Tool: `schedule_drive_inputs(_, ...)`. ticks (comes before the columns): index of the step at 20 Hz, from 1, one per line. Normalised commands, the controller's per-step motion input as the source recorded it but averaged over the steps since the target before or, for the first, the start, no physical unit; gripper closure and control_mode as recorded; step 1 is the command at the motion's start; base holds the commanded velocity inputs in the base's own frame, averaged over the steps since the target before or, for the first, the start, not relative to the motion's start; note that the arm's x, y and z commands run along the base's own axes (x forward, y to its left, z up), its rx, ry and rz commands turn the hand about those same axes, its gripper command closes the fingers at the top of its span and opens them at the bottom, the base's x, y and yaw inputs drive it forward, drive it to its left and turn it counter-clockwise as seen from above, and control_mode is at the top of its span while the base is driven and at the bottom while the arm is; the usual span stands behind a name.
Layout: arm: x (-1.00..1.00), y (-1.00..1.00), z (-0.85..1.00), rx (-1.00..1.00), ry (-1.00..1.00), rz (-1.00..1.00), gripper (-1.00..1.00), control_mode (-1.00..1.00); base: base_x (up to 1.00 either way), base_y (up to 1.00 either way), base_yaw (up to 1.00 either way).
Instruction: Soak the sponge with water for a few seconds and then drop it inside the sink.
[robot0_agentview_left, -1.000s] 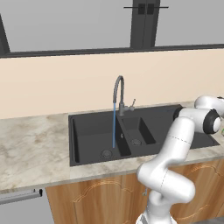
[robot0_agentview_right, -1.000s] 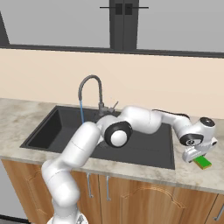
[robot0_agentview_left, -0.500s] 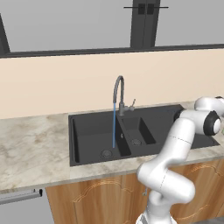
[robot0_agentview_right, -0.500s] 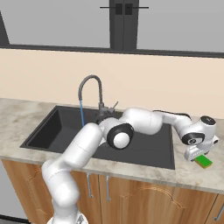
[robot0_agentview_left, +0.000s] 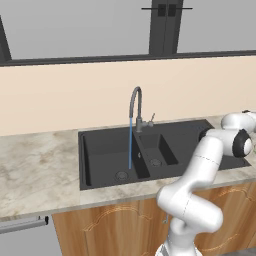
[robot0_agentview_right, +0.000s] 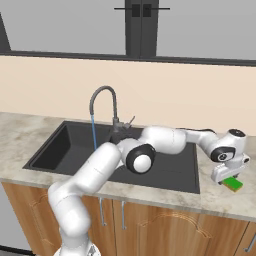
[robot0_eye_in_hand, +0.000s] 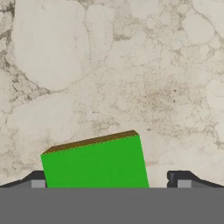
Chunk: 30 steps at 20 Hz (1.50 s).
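- Right base view: jaws (robot0_agentview_right: 229, 178) wide open at right edge, poised directly over sponge (robot0_agentview_right: 233, 183) lying flat on marble surface (robot0_agentview_right: 215, 200), just right of sink (robot0_agentview_right: 60, 150).
- Hand view: sponge (robot0_eye_in_hand: 96, 164) low centre, between fingertips (robot0_eye_in_hand: 179, 181).
- Water (robot0_agentview_left: 130, 142) streaming into larger basin.

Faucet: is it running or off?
Running. A thin blue stream of water falls from the faucet spout into the sink's larger basin.

Rendered kitchen, black double sink (robot0_agentview_left: 150, 150), gooseneck faucet (robot0_agentview_left: 136, 107), marble counter (robot0_agentview_left: 35, 170), wood cabinets (robot0_agentview_right: 165, 225)
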Motion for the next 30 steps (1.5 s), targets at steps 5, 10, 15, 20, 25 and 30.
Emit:
schedule_drive_inputs(5,-0.03,0.0,-0.91,0.03,0.08,0.1,-1.0,-1.0,0.0,0.0,0.0)
schedule_drive_inputs(10,-0.04,0.0,-0.53,-0.01,-0.07,0.12,-1.0,-1.0,0.0,0.0,0.0)
schedule_drive_inputs(15,0.0,0.0,0.0,0.0,0.0,0.0,-1.0,-1.0,0.0,0.0,0.0)
schedule_drive_inputs(20,0.0,0.0,0.0,0.0,0.0,0.0,1.0,-1.0,0.0,0.0,0.0)
schedule_drive_inputs(25,0.0,0.0,0.0,0.0,0.0,0.0,1.0,-1.0,0.0,0.0,0.0)
schedule_drive_inputs(30,0.0,0.0,0.0,0.0,0.0,0.0,1.0,-1.0,0.0,0.0,0.0)
